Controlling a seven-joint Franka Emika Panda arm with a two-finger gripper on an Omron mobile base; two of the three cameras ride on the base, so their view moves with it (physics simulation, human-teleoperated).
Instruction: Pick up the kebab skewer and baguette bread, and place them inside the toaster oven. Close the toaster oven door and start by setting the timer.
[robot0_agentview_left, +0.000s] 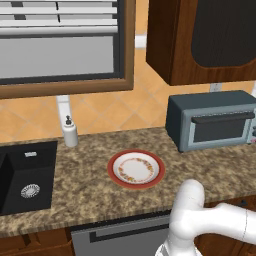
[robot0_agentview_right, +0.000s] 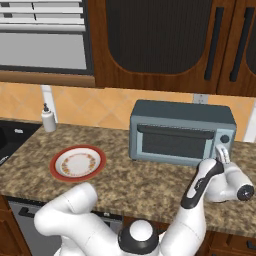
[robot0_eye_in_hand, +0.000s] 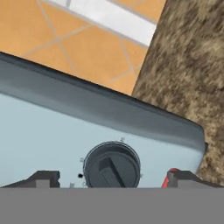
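My gripper (robot0_eye_in_hand: 111, 178) is spread wide, its 2 fingertips flanking the toaster oven (robot0_agentview_right: 182, 132) timer dial (robot0_eye_in_hand: 112, 166) at 12 o'clock.

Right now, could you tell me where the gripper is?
The gripper is at the right end of the toaster oven, its open jaws on either side of the timer knob in the hand view.

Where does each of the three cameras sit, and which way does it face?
Left base view: behind the arm's left, facing the counter; white arm lower right.
Right base view: behind its right, facing the toaster oven; the open gripper meets its right front.
Hand view: on the hand, facing the dial.
Both base views share the plate and oven.
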